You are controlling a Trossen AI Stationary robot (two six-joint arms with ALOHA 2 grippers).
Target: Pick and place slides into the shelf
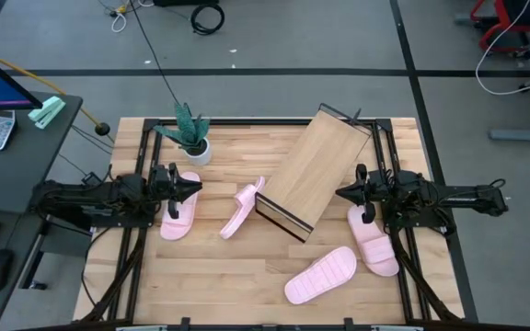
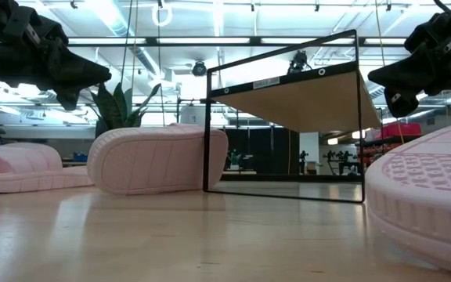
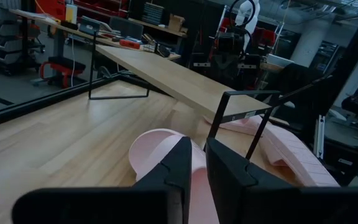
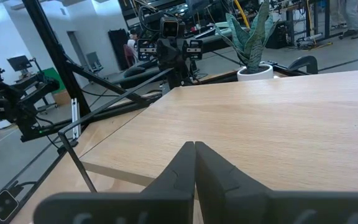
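The shelf [image 1: 316, 170] stands slanted on its black frame in the table's middle, also seen in the low view [image 2: 296, 98]. Four pale pink slides lie on the table. One [image 1: 180, 213] is under my left gripper [image 1: 197, 187]. Another [image 1: 243, 208] rests on its side by the shelf's left corner. One [image 1: 321, 274] lies near the front. The last [image 1: 374, 239] is under my right arm. My left gripper [image 3: 197, 158] hovers with a narrow gap between its fingers, above the leftmost slide. My right gripper [image 1: 339, 194] is shut [image 4: 195, 149] and points at the shelf board [image 4: 278, 118].
A potted plant [image 1: 192, 140] stands at the far left of the table, behind the left gripper. A desk with a keyboard, a mouse and a calculator sits beyond the table's left edge. Bare wood [image 1: 219, 276] lies at the near left.
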